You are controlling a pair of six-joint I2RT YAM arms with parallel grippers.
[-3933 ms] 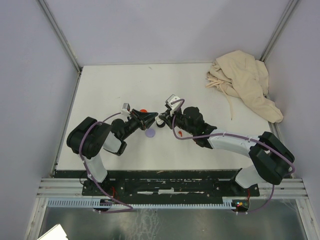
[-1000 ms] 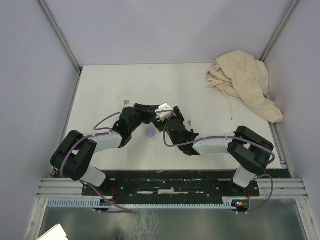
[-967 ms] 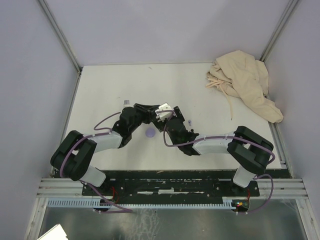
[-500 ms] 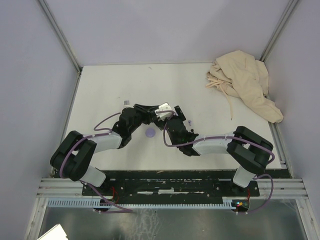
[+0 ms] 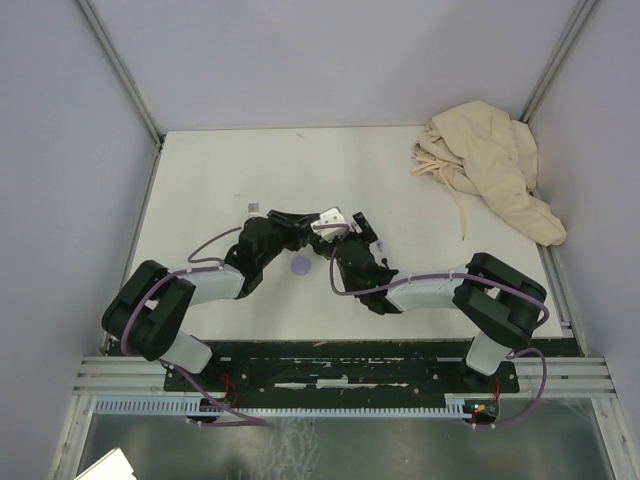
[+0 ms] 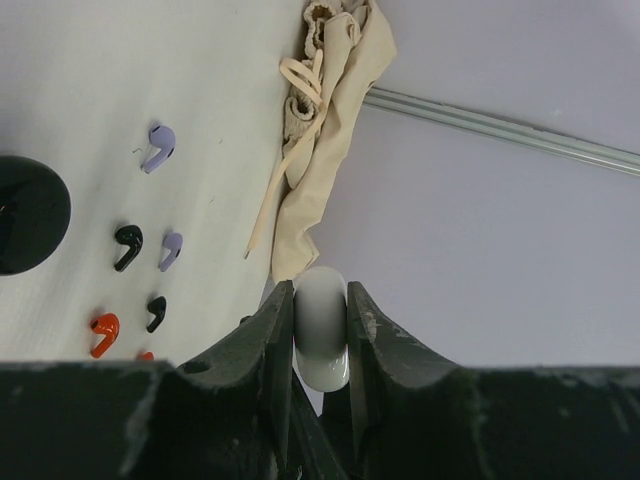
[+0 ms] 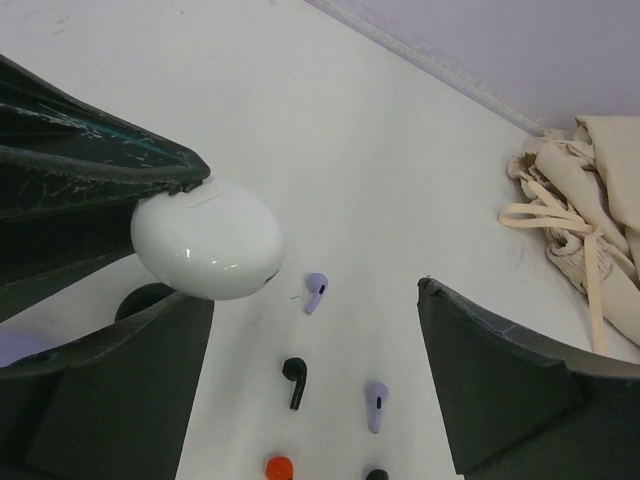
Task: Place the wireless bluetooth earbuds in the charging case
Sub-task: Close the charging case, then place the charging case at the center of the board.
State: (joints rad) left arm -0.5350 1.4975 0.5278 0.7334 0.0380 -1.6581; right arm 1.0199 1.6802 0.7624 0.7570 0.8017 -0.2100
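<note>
My left gripper point(image 6: 320, 300) is shut on a white oval charging case point(image 6: 320, 345), held edge-on above the table. The right wrist view shows that case point(image 7: 207, 240) closed, at the tip of the left fingers point(image 7: 95, 170). My right gripper point(image 7: 312, 300) stands open just beside the case, with nothing between its fingers. Below lie earbuds: two lavender point(image 7: 315, 292) point(image 7: 376, 405), two black point(image 7: 295, 380) point(image 7: 376, 475) and two red. In the left wrist view the same earbuds show at the left, lavender point(image 6: 158, 148), black point(image 6: 128, 246) and red point(image 6: 104, 333).
A black round disc point(image 6: 25, 215) lies left of the earbuds and a lavender disc point(image 5: 301, 265) sits between the two arms. A crumpled beige cloth point(image 5: 490, 165) fills the back right corner. Metal rails point(image 5: 120, 70) edge the white table point(image 5: 230, 170).
The right gripper has edged slightly back and right next to the held case. The left gripper keeps its hold and has barely moved.
</note>
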